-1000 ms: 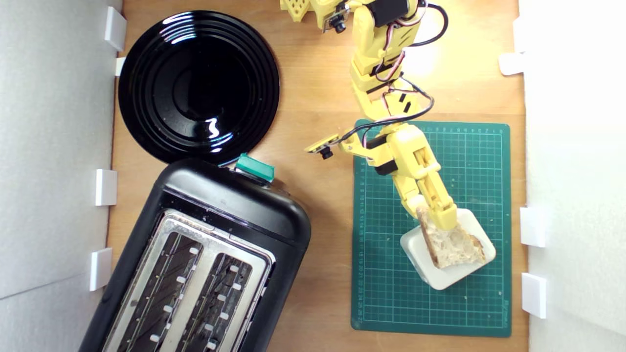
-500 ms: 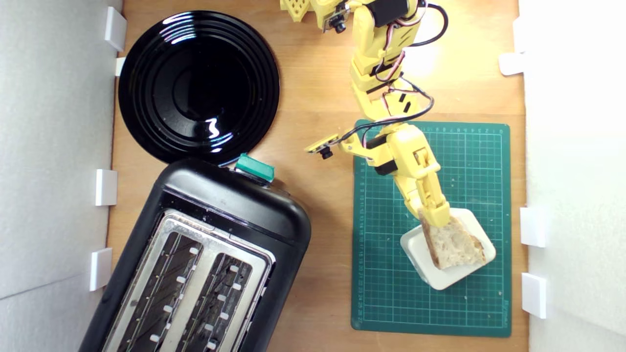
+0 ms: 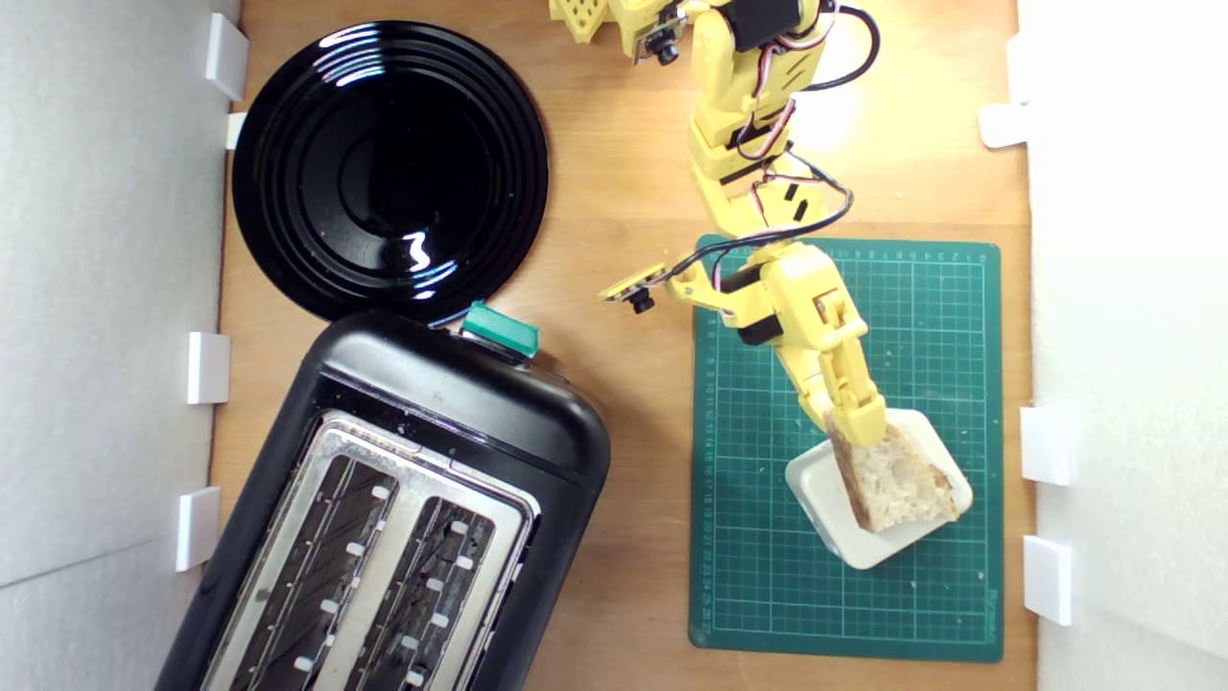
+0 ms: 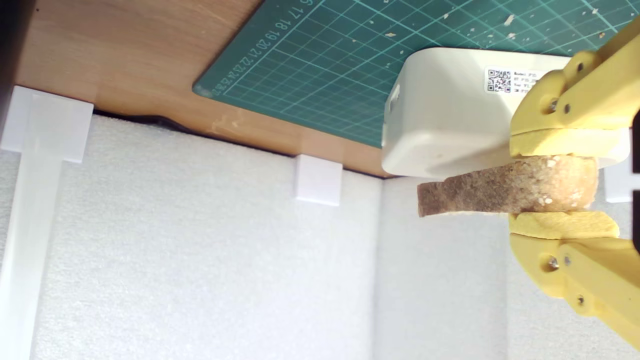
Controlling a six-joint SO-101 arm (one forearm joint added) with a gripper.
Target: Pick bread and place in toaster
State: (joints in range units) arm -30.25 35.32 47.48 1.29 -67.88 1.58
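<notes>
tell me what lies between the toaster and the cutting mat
In the exterior view, only bare wooden tabletop lies between the toaster and the green cutting mat; nothing sits on that strip.

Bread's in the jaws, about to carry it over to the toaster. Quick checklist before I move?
1. Grip: the gripper has both pads on the bread, clamped at one end. Ok.
2. Bread clear of the white block: the wrist view suggests a small gap, contact not ruled out. Cannot tell.
3. Slots of the toaster: both look open and nothing sits in them. Ok.
4. Path: bare wood between the green mat and toaster; the black plate lies off to the side. Ok.
5. Bread lined up with the slots: it lies flat, while the slots need it on edge. Not ok.
</notes>
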